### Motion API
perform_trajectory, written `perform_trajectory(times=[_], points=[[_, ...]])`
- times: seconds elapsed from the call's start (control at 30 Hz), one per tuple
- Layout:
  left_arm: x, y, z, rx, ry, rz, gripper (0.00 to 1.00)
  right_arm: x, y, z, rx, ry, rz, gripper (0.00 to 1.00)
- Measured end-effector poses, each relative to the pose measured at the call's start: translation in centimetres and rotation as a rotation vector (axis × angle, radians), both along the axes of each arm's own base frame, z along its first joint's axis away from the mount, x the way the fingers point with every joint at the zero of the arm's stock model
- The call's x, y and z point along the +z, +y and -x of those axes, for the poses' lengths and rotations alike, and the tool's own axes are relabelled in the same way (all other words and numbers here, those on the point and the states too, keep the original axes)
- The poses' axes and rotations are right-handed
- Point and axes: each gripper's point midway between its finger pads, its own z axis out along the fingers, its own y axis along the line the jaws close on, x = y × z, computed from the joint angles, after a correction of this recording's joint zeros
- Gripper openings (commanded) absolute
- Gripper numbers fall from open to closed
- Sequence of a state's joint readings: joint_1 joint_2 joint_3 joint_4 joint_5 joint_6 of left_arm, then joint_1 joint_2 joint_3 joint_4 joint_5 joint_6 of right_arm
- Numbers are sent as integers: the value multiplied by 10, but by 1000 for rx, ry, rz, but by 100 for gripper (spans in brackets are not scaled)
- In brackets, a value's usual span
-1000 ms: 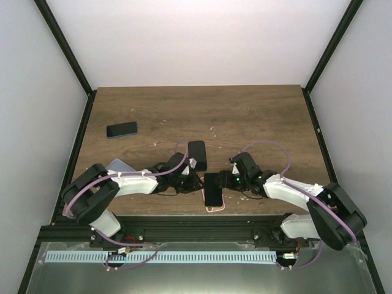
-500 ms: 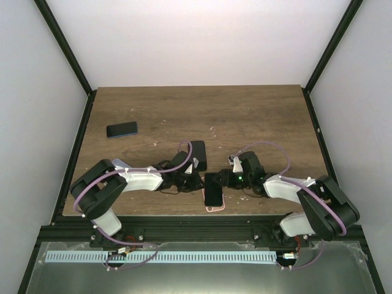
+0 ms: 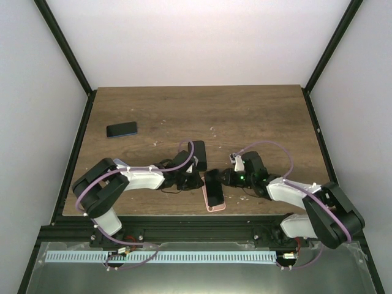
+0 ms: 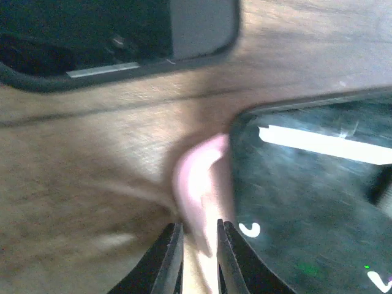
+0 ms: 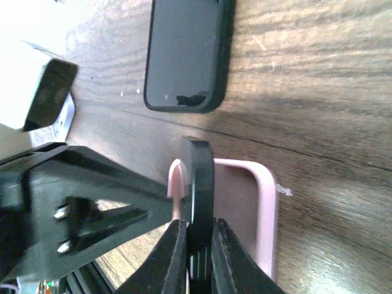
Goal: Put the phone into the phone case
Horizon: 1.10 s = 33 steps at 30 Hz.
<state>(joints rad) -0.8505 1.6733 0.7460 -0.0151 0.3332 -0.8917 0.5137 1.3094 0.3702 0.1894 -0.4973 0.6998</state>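
The black phone (image 3: 214, 185) lies partly over the pink phone case (image 3: 215, 204) near the table's front edge. In the right wrist view the phone (image 5: 201, 177) stands on edge above the case (image 5: 264, 208), and my right gripper (image 5: 199, 245) is shut on it. My right gripper (image 3: 224, 177) comes at the phone from the right. My left gripper (image 3: 196, 182) comes from the left. In the left wrist view my left gripper (image 4: 199, 251) is shut on the case's pink rim (image 4: 197, 180), with the phone's dark screen (image 4: 318, 196) just to the right.
A second black phone or case (image 3: 197, 154) lies just behind the grippers, also visible as the dark slab (image 5: 187, 55). A blue-edged phone (image 3: 122, 129) rests at the far left. A pale flat item (image 3: 120, 165) pokes out under the left arm.
My right gripper has closed onto the phone. My left gripper has edged toward the case and tightened a little. The phone sits more upright over the case.
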Motion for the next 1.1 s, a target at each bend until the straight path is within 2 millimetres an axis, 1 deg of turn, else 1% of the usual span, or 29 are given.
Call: perform_trajectory(times=[0.07,0.13,0.2,0.37,0.47,0.53,0.6,0.7,0.77,0.9,1.0,1.1], points=[[-6,2,-6,15,-16,-21,19,9,1,-1,4,-29,-17,5],[-5,2,-11,27,-34,-24,19,15,2,-2,6,-46,-25,3],[-5,3,-13,32,-42,-28,20,18,1,-1,10,-55,-28,1],[-2,4,-13,36,-46,-29,23,24,2,7,41,-48,-43,1],[3,5,-12,37,-47,-23,28,22,2,14,54,-23,-39,1],[11,5,-11,39,-54,-5,31,17,-1,17,53,3,-26,1],[19,5,-9,41,-62,21,33,16,-2,18,44,17,-18,1],[26,7,-3,40,-63,59,37,14,-4,18,30,31,-12,1],[24,9,2,37,-53,71,39,14,-4,18,26,34,-14,1],[13,15,12,33,-25,73,41,9,-1,16,26,47,-23,1],[8,18,18,25,-14,85,40,4,2,14,34,58,-27,1],[5,15,20,11,-10,108,39,3,6,12,49,56,-39,1]])
